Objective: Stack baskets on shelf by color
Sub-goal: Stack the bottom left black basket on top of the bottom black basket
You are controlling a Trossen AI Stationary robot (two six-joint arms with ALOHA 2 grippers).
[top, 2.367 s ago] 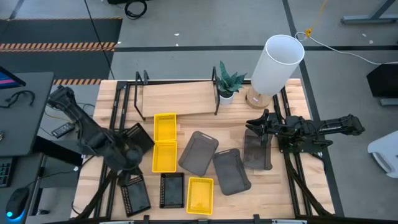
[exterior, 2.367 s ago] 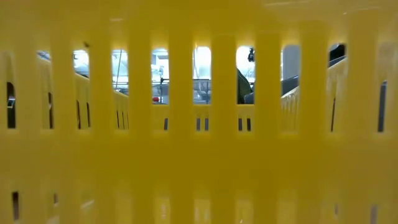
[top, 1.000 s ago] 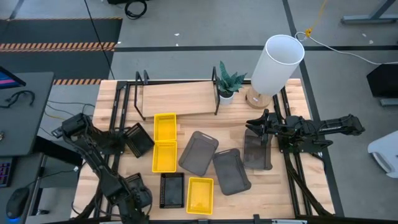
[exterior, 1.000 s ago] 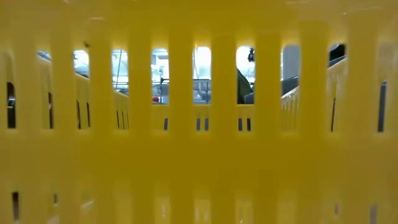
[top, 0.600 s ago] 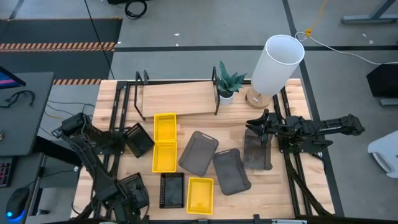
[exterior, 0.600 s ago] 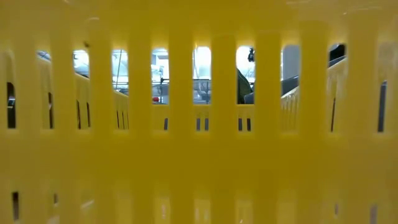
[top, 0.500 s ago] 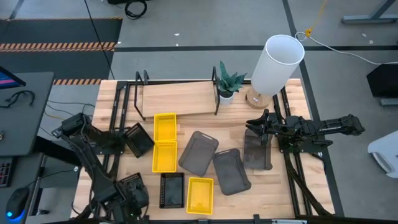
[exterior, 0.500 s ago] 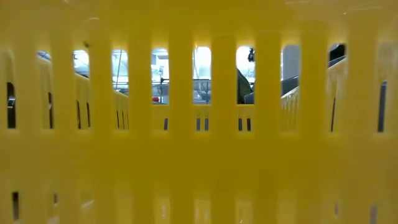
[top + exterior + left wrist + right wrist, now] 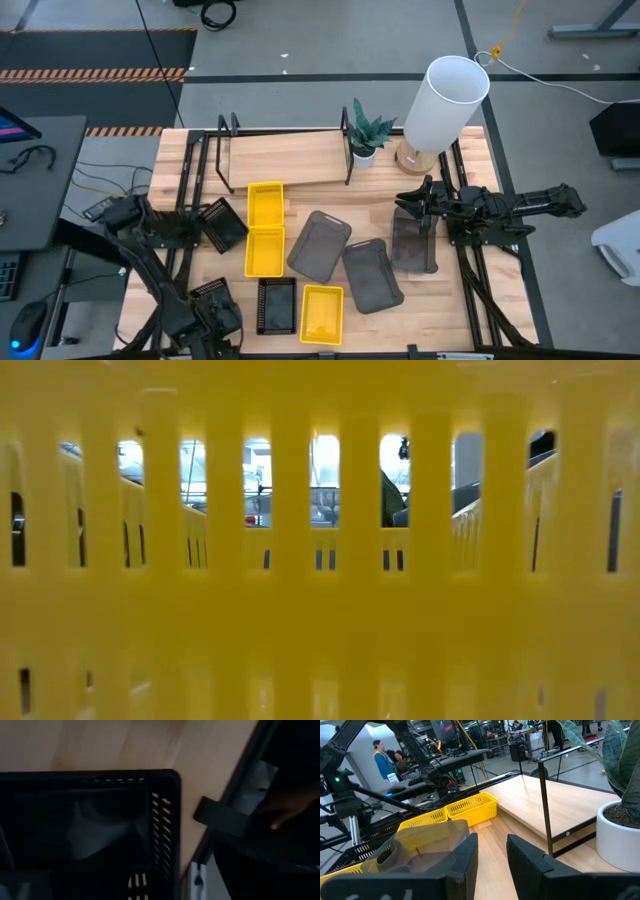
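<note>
At the lower left of the high view the left tool [image 9: 212,318] hangs over a small black basket [image 9: 212,300] near the table's [image 9: 470,310] front edge, and the left wrist view looks down into that basket's slotted corner [image 9: 160,820]. Its fingers are spread wide. Nothing appears to be held. A second black basket [image 9: 222,224] lies higher up at the left, tilted, and a third black slotted one [image 9: 277,305] sits just right of the tool.

Moving right, two yellow baskets [image 9: 265,228] lie end to end in the middle left, and a third yellow basket [image 9: 322,312] rests at the bottom centre, its slotted wall [image 9: 320,610] filling the low view. The shelf [image 9: 285,158] stands across the upper middle with its plank bare: no basket is on it yet.

Right of centre, two smoky grey baskets [image 9: 345,260] lie slanted and overlapping. At the far right the right tool [image 9: 418,208] waits above a third grey basket [image 9: 414,245], fingers [image 9: 465,862] spread a little and gripping nothing.

The step in hand looks like a reach for the black basket at the lower left, with the sorting barely begun. The next move would call for the left tool to drop over one wall of that basket, pinch it, and carry it to the other black ones or up to the shelf
</note>
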